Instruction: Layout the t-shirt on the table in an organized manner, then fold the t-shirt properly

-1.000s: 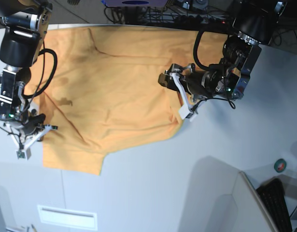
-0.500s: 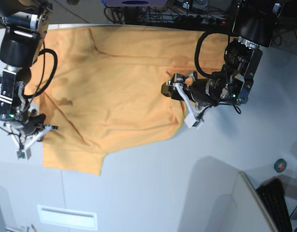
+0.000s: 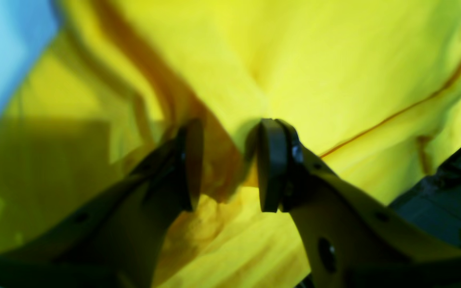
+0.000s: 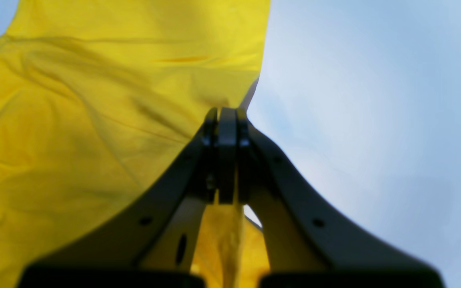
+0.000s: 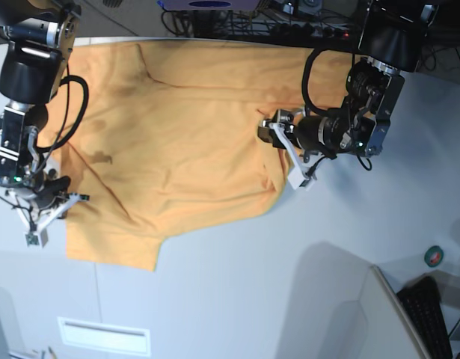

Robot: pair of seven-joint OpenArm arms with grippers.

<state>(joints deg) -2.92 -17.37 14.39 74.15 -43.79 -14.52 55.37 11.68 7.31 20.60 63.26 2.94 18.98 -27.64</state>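
- My left fingers [image 5: 283, 153] had drawn in from a wide spread over the last second and slid a little along the right-hand edge of the t-shirt [image 5: 177, 127], away from where they stood a moment before.
- In the left wrist view the two pads [image 3: 271, 164] stood partly apart, with a raised ridge of yellow cloth sitting in the gap between them; I could not tell whether they yet pinched it or only straddled it.
- My right fingers [image 4: 225, 156] had not shifted: they were pressed fully together on the shirt's edge, cloth hanging below them, with bare table [image 4: 374, 100] just beside them on the far side of that edge.
- The t-shirt lay spread over the table [image 5: 252, 284], reaching from my right fingers across to my left ones, creased through the middle and with one corner pointing toward the table's near side.
- I judged the narrowing as the start of a second grip. Once both edges were held, I could pull the cloth taut and flatten it, so the layout step was under way and folding had not begun.
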